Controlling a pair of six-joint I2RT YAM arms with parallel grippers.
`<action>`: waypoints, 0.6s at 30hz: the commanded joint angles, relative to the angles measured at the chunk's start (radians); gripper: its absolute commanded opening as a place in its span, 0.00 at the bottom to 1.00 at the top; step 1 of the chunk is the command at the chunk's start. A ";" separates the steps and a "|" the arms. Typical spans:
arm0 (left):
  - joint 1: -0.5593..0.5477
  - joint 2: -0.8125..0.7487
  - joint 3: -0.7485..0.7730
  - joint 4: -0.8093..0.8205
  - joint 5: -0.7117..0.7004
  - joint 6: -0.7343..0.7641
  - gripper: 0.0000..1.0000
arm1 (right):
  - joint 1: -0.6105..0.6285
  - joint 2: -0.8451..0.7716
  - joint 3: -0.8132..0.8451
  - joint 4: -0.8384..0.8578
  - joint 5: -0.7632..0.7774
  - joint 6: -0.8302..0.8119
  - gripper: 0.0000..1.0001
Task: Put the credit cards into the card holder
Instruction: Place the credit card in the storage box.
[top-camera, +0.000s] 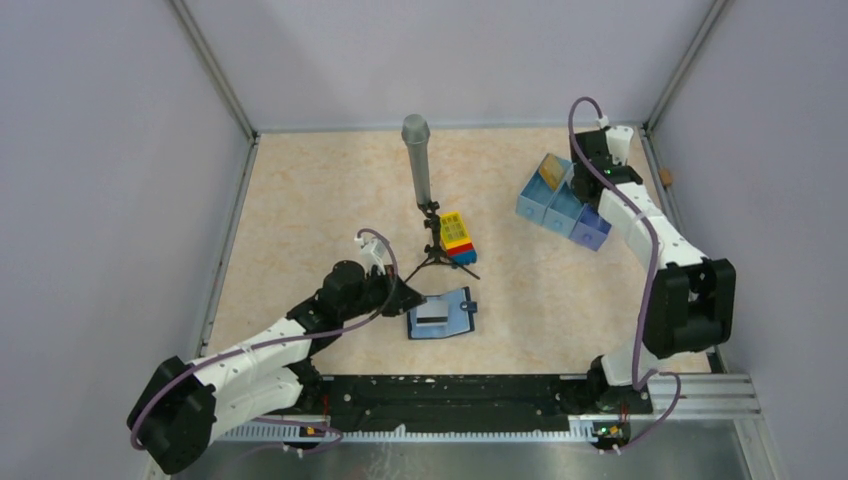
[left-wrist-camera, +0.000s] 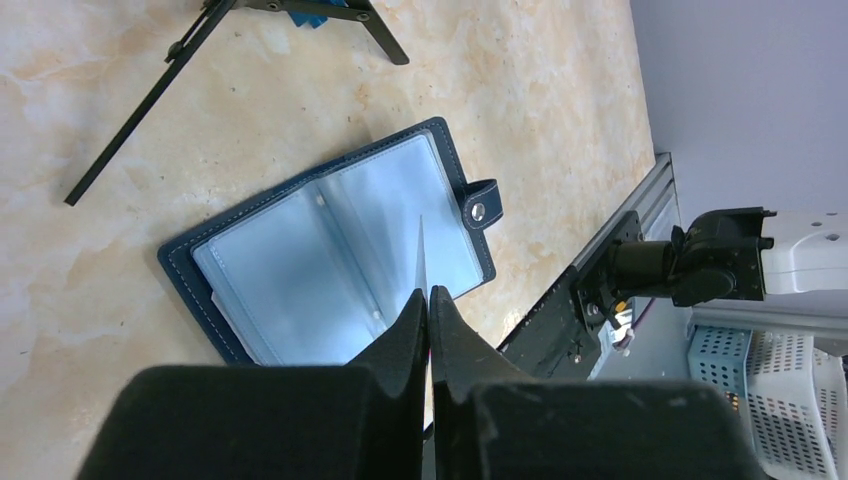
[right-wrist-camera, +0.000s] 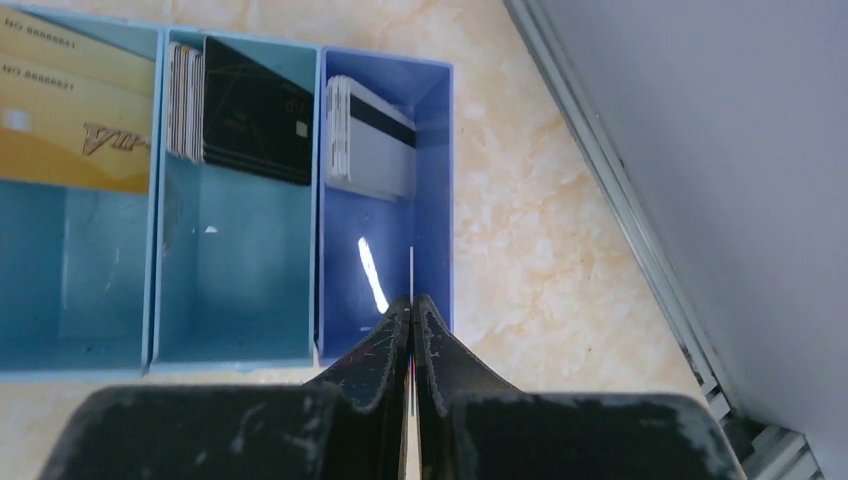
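Left wrist view: the left gripper (left-wrist-camera: 427, 292) has its two fingers pressed together on a pale card (left-wrist-camera: 421, 255), seen edge-on as a thin sliver running forward from the fingertips. Just beyond and below the tips lies the card holder (left-wrist-camera: 330, 250), opened flat on the table (left-wrist-camera: 560, 90). Its light blue sleeves face up and its snap tab (left-wrist-camera: 481, 206) sticks out to the right of the fingers. The card's far end is over the right-hand page; whether it touches the sleeve cannot be told. Tripod legs (left-wrist-camera: 150, 95) lie farther ahead, to the left.

Right wrist view: the right gripper (right-wrist-camera: 411, 300) is likewise clamped on a thin card (right-wrist-camera: 411, 272), held edge-on. It points into the tray (right-wrist-camera: 155, 200), which has three compartments side by side.
- **Straight ahead of the fingers:** the darker blue compartment holds a stack of grey-white cards (right-wrist-camera: 372, 140) leaning at its far end, the front one with a dark stripe.
- **Next to the left:** a pale blue compartment holds dark cards (right-wrist-camera: 258, 110), with a few pale card edges beside them.
- **Farthest left:** the last compartment holds gold cards (right-wrist-camera: 70, 120) at its far end.

Seen from above, the two grippers are well apart, each over its own container.
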 joint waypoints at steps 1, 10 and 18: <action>0.012 0.003 -0.010 0.014 -0.017 -0.025 0.00 | -0.019 0.083 0.104 0.075 0.089 -0.048 0.00; 0.022 0.027 0.006 0.002 -0.003 -0.017 0.00 | -0.055 0.303 0.219 0.142 0.125 -0.116 0.00; 0.028 0.023 0.012 -0.007 0.001 -0.016 0.00 | -0.082 0.415 0.337 0.129 0.141 -0.169 0.24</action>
